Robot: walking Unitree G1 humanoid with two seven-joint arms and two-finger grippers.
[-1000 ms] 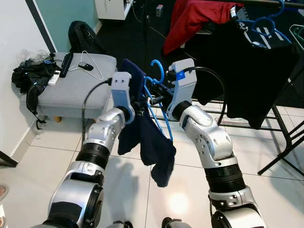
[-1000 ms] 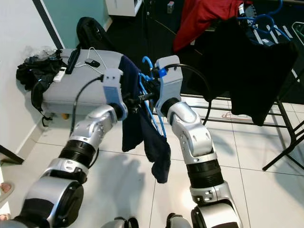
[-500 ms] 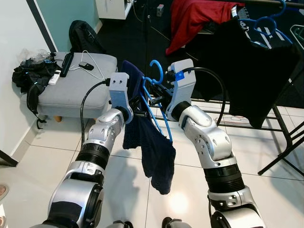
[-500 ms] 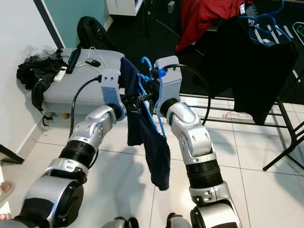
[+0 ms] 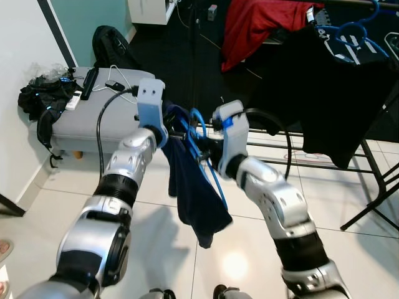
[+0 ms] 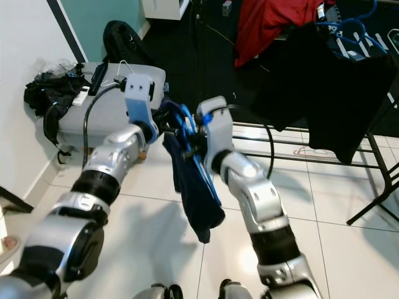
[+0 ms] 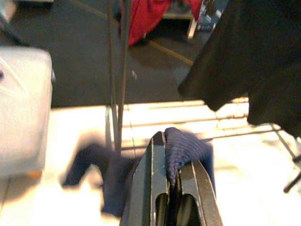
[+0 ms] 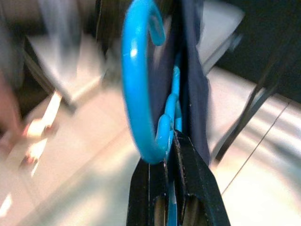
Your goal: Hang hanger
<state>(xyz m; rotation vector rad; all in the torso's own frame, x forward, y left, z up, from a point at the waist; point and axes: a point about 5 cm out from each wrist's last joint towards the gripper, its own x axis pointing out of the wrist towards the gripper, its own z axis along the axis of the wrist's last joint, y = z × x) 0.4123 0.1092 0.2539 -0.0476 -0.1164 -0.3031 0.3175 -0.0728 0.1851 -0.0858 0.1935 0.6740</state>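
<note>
Blue hanger (image 8: 141,94) is pinched in the closed right hand (image 8: 175,141). Closed left hand (image 7: 165,155) grips the navy garment (image 5: 193,187) draped on it.

Count of items in view
Blue hangers: two – one carrying a navy garment (image 5: 196,193), one on the drying rack (image 5: 368,162). Garments: navy one, red one, black one. Grey ottoman: one.
</note>
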